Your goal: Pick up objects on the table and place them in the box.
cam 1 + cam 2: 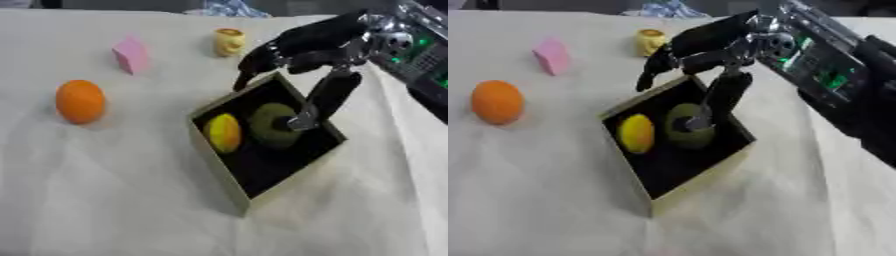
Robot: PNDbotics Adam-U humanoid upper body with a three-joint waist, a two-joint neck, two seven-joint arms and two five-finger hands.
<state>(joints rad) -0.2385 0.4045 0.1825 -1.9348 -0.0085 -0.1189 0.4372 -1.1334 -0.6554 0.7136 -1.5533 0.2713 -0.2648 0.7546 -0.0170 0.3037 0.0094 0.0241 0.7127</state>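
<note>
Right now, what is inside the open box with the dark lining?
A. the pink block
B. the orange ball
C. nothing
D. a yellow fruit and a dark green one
D: the yellow fruit and dark green fruit lie side by side in the box.

My right hand (306,42) is black with silver joints. The box (219,165) is tan outside, black inside, holding a yellow fruit (223,132) and an olive-green fruit (273,125). On the cream tabletop (105,200): an orange ball (80,101), a pink block (131,55), a yellow cup (229,42)
</note>
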